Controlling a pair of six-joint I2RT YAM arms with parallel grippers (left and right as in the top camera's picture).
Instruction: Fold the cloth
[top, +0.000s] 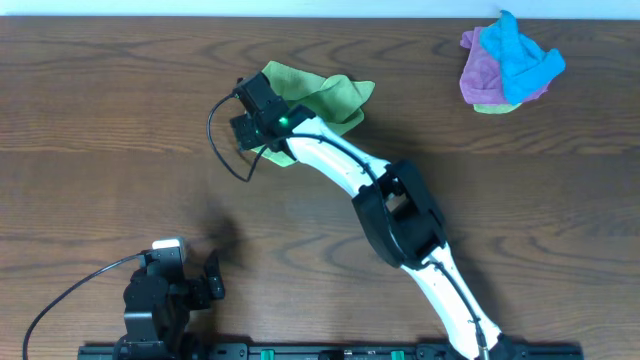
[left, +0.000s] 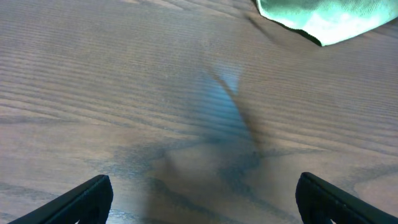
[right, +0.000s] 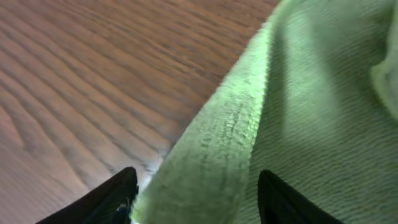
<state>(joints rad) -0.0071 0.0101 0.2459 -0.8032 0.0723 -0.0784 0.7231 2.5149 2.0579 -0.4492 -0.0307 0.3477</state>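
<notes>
The left pincer (left: 202, 199) hangs wide open over the bare dark wooden worktop (left: 93, 93), with the lime-green terry cloth (top: 330, 95) well ahead of it. The right pincer (right: 199, 196) straddles that cloth's hem; I cannot tell whether it pinches. Beyond its fingers the cloth lies rumpled, so I judge that nearly all the folding is left to do.

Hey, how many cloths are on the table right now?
3 for sure: the green cloth near the middle, and a purple cloth and a blue cloth heaped at the top right. A green edge under that heap may be a fourth.
</notes>
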